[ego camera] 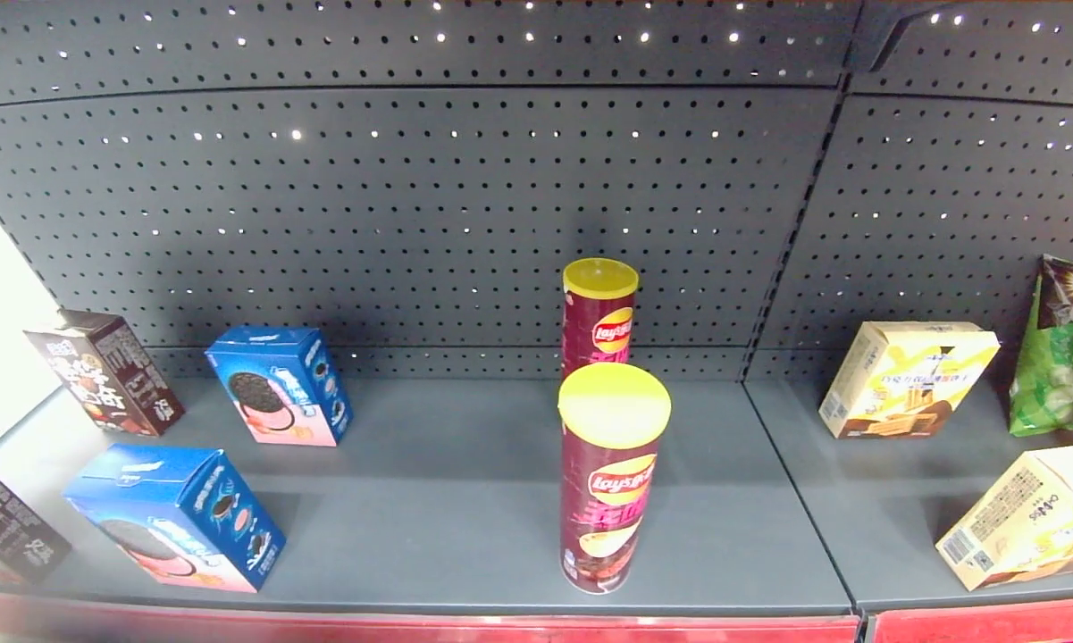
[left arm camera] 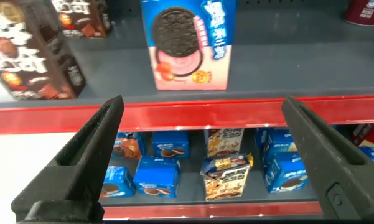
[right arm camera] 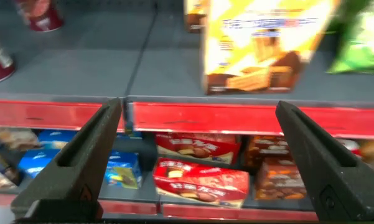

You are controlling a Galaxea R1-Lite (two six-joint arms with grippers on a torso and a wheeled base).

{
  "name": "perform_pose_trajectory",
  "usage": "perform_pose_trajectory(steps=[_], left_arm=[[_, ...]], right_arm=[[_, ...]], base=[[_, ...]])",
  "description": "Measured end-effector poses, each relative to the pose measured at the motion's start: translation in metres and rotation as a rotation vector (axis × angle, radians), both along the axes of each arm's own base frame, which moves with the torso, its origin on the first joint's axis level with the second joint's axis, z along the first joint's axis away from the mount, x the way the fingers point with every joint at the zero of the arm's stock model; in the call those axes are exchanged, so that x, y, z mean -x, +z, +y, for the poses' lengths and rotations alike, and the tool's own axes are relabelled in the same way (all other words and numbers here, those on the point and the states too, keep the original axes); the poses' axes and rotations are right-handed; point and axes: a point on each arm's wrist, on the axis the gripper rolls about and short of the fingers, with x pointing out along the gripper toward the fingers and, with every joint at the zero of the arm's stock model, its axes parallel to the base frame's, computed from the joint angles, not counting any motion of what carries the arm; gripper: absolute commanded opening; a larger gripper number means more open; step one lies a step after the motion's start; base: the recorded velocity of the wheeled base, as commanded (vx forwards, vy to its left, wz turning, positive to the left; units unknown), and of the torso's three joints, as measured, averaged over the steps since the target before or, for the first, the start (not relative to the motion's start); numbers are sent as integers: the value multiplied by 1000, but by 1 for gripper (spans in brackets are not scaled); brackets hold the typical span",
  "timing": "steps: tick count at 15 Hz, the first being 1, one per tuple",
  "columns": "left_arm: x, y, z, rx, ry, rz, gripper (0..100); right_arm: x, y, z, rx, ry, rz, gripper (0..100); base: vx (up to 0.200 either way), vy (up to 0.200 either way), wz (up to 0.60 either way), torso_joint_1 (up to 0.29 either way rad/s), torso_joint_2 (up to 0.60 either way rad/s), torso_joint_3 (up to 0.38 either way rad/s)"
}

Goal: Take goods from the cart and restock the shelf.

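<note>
Two maroon chip cans with yellow lids stand mid-shelf, one near the front edge [ego camera: 609, 478] and one behind it [ego camera: 598, 314]. Blue cookie boxes [ego camera: 177, 516] [ego camera: 281, 384] stand to the left, dark brown boxes [ego camera: 105, 371] beyond them. My left gripper [left arm camera: 202, 106] is open with nothing in it, in front of the shelf's red edge [left arm camera: 193, 115], facing a blue cookie box [left arm camera: 190, 43]. My right gripper [right arm camera: 199, 106] is open and holds nothing, in front of a yellow wafer box [right arm camera: 261, 46].
Yellow wafer boxes [ego camera: 907, 379] [ego camera: 1027, 518] and a green bag [ego camera: 1063, 353] stand on the right shelf section. A perforated back panel [ego camera: 411, 205] closes the shelf. The lower shelf holds blue boxes [left arm camera: 158, 177] and red boxes [right arm camera: 199, 180]. Bare shelf [ego camera: 447, 482] lies between the cookie boxes and cans.
</note>
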Motion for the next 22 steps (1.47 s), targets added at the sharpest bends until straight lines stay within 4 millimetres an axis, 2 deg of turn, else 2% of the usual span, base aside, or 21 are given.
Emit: perform_pose_trajectory(steps=[22], left_arm=[[0, 0, 0, 0, 0, -1, 100]], right_arm=[[0, 0, 0, 0, -2, 0, 100]], base=[[0, 0, 0, 0, 0, 0]])
